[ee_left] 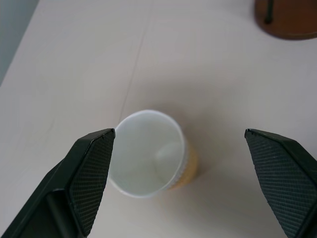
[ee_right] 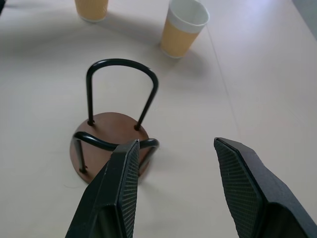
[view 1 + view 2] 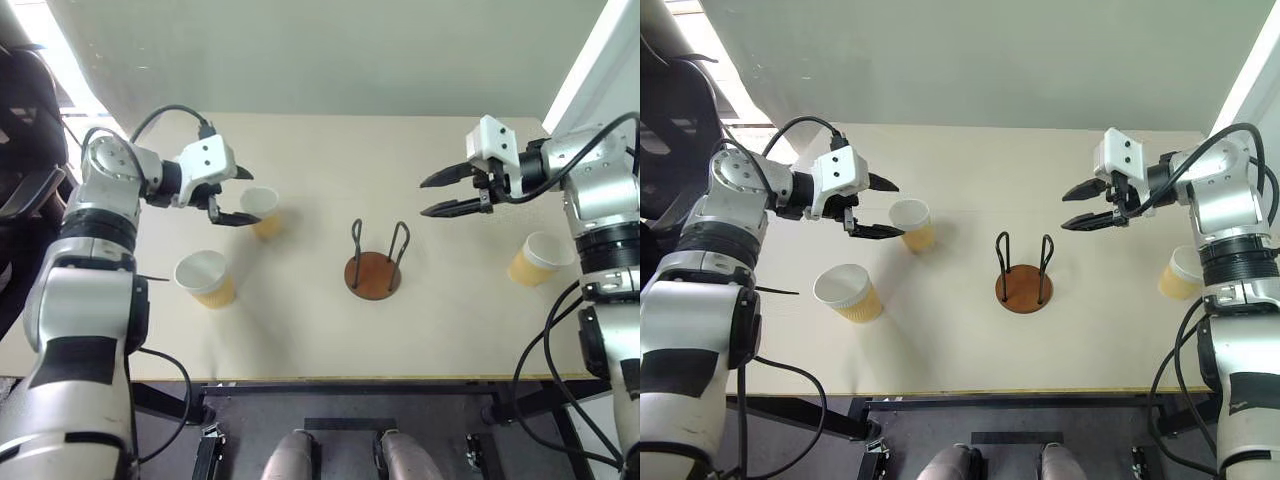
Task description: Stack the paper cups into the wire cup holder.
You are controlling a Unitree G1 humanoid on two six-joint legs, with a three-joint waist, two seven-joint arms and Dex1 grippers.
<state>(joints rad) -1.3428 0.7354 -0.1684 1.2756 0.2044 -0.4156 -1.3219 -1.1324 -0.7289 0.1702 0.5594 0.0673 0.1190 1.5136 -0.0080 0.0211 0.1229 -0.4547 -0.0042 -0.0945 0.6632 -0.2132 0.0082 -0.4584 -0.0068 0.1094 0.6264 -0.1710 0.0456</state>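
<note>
while l gripper [image 3: 238, 195] gapes by cup [image 3: 262, 210], holder [image 3: 374, 272] empty.

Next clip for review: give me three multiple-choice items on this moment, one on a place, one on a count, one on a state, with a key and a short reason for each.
1. Where does the wire cup holder, a reddish-brown disc base with two dark wire loops, stand?
A. Near the table's middle, between the two arms
B. At the table's far left corner
C. Inside a cup

2. How many tan-yellow paper cups with white rims stand on the table?
A. One
B. Three
C. Five

3. What is the state of the left gripper?
A. Shut on a cup
B. Shut and empty
C. Open, holding nothing

Key:
1 A: the holder sits mid-table between the left gripper and the right gripper.
2 B: two cups stand on the robot's left, one on its right.
3 C: the left wrist view shows its black fingers spread wide either side of a cup, apart from it.
</note>
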